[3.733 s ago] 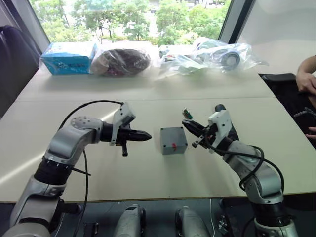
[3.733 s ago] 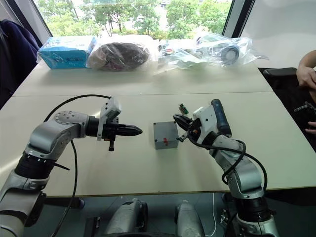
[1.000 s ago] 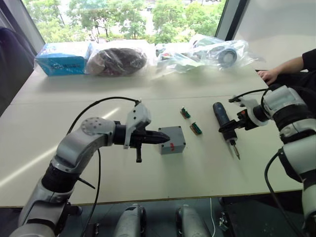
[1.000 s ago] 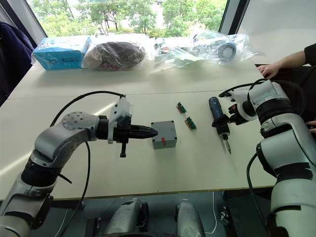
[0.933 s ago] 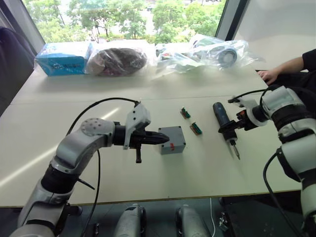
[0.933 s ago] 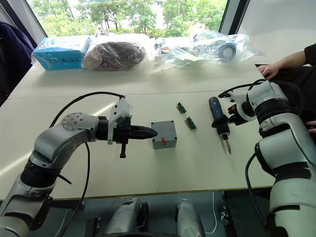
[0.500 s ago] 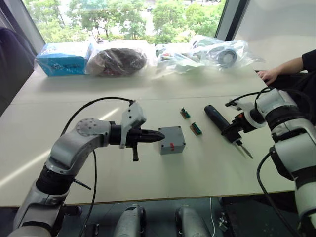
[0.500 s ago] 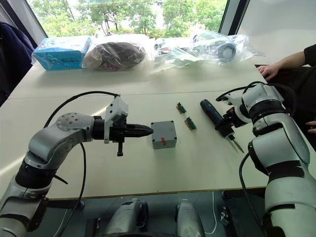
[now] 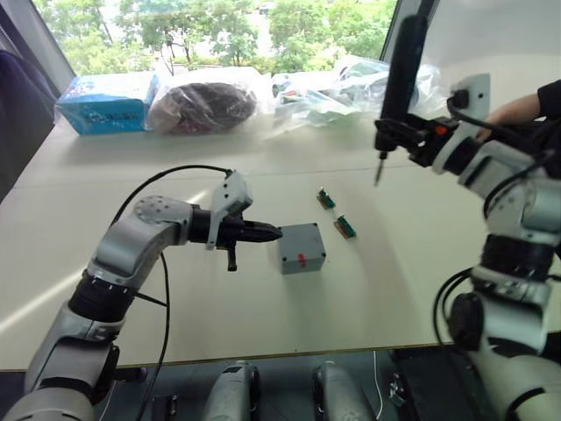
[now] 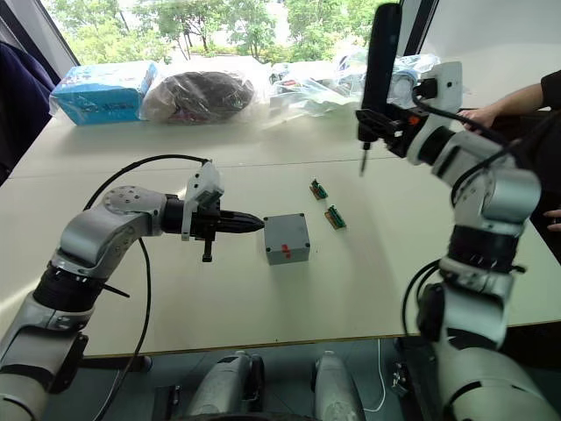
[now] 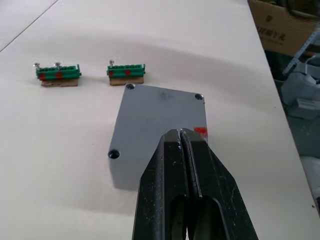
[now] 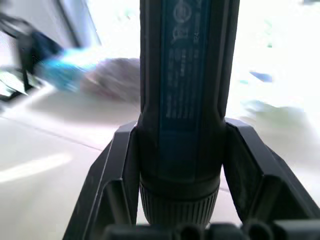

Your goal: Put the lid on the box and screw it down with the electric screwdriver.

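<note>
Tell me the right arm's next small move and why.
Probably swing the electric screwdriver down toward the box, bit aimed at a corner screw hole. The right gripper holds it upright, high above the table; the lid already sits on the box, with the shut left gripper beside it.

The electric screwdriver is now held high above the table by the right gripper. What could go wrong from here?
1. The electric screwdriver stands upright, far from the box; lowered, its bit may miss the lid screw holes.
2. The shut left gripper only points at the box, so driving may shift it.
3. Two green parts lie near its path.
</note>
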